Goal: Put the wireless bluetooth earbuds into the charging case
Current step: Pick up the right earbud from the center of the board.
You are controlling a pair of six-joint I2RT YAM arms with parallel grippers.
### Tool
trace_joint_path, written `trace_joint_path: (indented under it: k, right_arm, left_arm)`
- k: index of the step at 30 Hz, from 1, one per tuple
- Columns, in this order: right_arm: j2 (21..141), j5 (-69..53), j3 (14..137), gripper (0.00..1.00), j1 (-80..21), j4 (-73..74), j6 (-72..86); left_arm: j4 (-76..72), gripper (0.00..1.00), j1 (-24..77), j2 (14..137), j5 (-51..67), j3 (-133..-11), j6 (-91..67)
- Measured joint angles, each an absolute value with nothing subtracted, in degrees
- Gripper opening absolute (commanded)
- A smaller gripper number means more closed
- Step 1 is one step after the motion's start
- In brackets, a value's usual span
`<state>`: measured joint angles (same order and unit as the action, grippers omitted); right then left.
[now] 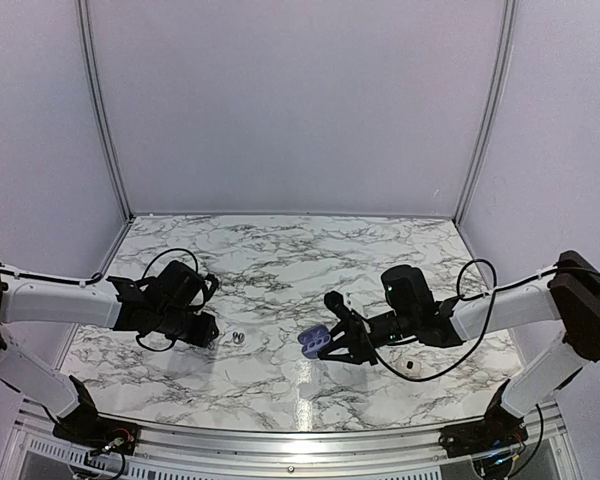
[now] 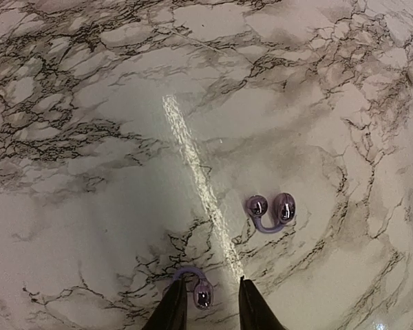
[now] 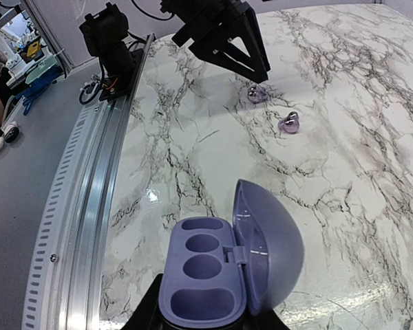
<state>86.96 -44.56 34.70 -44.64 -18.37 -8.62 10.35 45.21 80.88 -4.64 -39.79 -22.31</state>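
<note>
Hovers just above one earbud (image 2: pixel 202 294) with narrowly spread left end effector (image 2: pixel 211 282), pinches open case (image 3: pixel 213 268) in right end effector (image 3: pixel 206 317); next likely needs gentle closing, then lifting.

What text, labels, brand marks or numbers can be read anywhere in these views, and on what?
None legible.
The open charging case, one earbud, the other earbud and the marble table show no print.
The clutter beyond the table in the right wrist view is too blurred to read.
</note>
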Motion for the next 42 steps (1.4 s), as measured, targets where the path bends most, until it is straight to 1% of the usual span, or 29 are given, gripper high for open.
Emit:
trace_joint_path:
  k: [8, 17, 30, 36, 42]
  right_arm:
    - [87.15, -44.56, 34.79, 0.0, -44.64, -18.37, -8.62]
    - [87.15, -44.58, 34.81, 0.0, -44.64, -18.37, -8.62]
    - [87.88, -44.71, 35.03, 0.0, -44.64, -18.35, -8.62]
    - [87.9, -44.73, 35.11, 0.0, -44.64, -18.35, -8.62]
    - [87.9, -44.6, 35.11, 0.0, -44.73, -18.46, -8.64]
  left_arm:
    - [12.91, 0.24, 44.73, 80.88, -6.55, -40.23, -22.96]
    - [13.28, 0.22, 42.61, 82.43, -7.16, -38.59, -23.2]
    - [12.03, 0.22, 42.57, 83.66, -4.01, -37.63, -22.5]
    - [11.38, 0.17, 42.63, 84.44, -3.05, -37.39, -22.04]
    - [10.98, 0.1, 42.72, 84.51, -3.05, -37.39, -21.87]
